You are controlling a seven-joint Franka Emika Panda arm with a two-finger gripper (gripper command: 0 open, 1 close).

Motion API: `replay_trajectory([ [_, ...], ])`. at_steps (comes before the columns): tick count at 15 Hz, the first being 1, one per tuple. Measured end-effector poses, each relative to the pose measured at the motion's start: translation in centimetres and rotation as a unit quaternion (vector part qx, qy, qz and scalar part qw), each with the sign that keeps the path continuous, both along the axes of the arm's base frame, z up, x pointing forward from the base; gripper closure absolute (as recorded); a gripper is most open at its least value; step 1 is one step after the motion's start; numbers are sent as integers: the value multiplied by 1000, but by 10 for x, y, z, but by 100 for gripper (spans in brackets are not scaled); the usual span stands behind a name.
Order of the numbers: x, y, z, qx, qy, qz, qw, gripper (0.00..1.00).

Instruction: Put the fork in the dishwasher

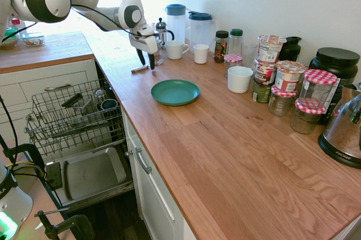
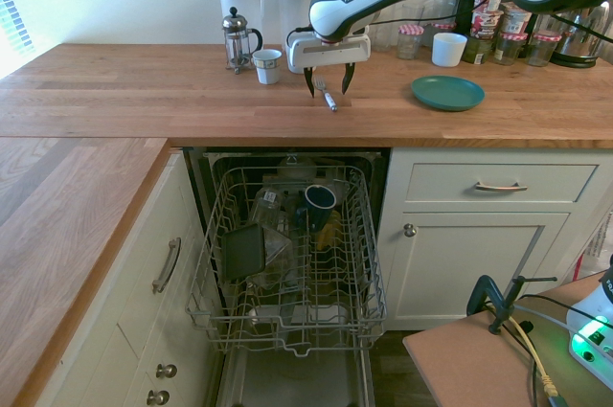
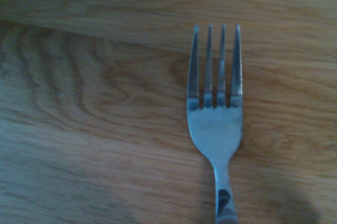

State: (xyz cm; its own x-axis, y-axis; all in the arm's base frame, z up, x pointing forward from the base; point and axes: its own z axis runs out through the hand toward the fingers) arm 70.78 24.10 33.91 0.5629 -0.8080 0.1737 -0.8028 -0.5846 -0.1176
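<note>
Gripper (image 2: 329, 81) is hovering low over the wooden bench (image 1: 186, 138), fingers spread, one to each side of the fork (image 2: 327, 95). Fork is lying flat on the bench, between the open fingertips; in the wrist view its four tines are showing clear of any other object.

Dishwasher (image 2: 287, 282) is standing open below the bench, rack (image 1: 73, 110) pulled out. Rack is holding a dark mug (image 2: 320, 198), a dark rectangular container (image 2: 243, 251) and clear containers (image 2: 267, 204); some contents are too tangled in the wires to identify. Under the rack, the open door is lying flat, its grey inner face up.

Containers on bench: French press (image 2: 236, 40) and patterned mug (image 2: 267, 66) are standing near the gripper, with blue-lidded pitchers (image 2: 239, 0) behind. Lidded jars (image 1: 307, 114) are standing farther along, some stacked; contents unclear.

Edges and room: bench's front edge is running just above the dishwasher opening. Bare wood is lying between fork and that edge. Green plate (image 1: 175, 92) is resting to one side, apart from the fork.
</note>
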Motion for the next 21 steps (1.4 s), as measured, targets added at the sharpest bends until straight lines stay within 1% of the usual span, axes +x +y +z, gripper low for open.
replay_trajectory([
  [8, 6, -11, -1, 17, 19, 2, 1000, 100],
  [21, 14, -15, -1, 35, 35, 3, 999, 100],
])
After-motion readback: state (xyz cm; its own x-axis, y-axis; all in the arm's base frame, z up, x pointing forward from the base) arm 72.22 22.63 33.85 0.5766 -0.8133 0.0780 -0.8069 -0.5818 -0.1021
